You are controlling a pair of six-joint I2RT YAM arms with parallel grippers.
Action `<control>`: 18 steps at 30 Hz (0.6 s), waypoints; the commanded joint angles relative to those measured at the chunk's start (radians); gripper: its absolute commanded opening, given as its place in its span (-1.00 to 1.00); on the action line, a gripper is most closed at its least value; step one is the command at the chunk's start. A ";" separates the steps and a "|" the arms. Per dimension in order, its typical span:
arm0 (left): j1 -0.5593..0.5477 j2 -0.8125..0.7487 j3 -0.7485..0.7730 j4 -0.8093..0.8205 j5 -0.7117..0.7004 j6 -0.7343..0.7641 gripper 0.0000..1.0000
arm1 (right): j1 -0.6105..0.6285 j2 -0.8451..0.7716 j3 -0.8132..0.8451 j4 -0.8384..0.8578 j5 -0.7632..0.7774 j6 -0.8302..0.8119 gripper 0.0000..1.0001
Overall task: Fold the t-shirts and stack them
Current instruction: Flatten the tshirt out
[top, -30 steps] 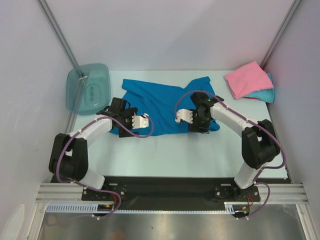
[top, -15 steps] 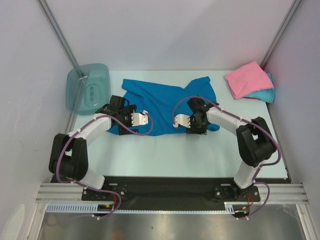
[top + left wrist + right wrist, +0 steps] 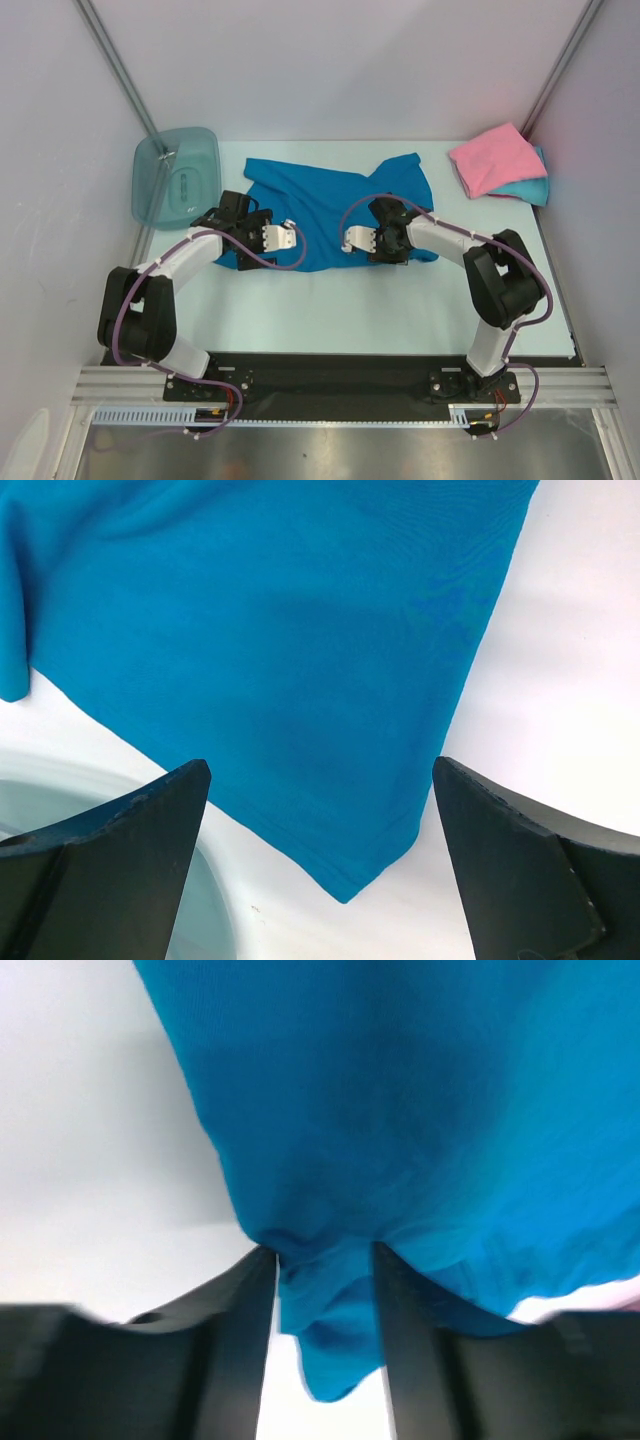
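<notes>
**On the tabletop: two shirts stacked, the blue one about to be taken up**

At the far right corner, the pink t-shirt (image 3: 490,158) lies folded on top of the turquoise t-shirt (image 3: 537,190), so that part looks finished. Mid-tabletop (image 3: 330,310), the blue t-shirt (image 3: 330,195) lies spread out and rumpled, unfolded, with the teal bin (image 3: 178,178) just to its left. By my reckoning the blue shirt has yet to be folded and added to the pile.

From where I stand, the right gripper (image 3: 323,1252) has its jaws drawn narrow, with a bunch of the blue shirt's near edge between them, not yet pinched. The left gripper (image 3: 320,768) hangs over the shirt's corner with jaws spread wide, holding nothing.
</notes>
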 commanded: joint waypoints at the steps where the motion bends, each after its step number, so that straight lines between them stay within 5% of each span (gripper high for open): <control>1: 0.007 -0.034 0.006 0.008 0.028 -0.022 1.00 | 0.000 -0.032 0.042 -0.039 -0.015 -0.004 0.04; 5: 0.007 -0.024 0.009 0.016 0.038 -0.028 1.00 | 0.006 -0.048 -0.007 -0.029 -0.023 -0.007 -0.03; 8: 0.007 -0.011 0.025 0.017 0.047 -0.035 0.99 | 0.008 -0.029 -0.063 0.026 0.026 -0.010 -0.62; 9: 0.007 -0.008 0.028 0.017 0.046 -0.035 1.00 | 0.008 -0.017 -0.064 0.028 0.030 -0.011 -0.98; 18: 0.007 0.009 0.048 0.020 0.049 -0.034 1.00 | -0.043 -0.006 0.130 0.075 0.106 -0.066 -1.00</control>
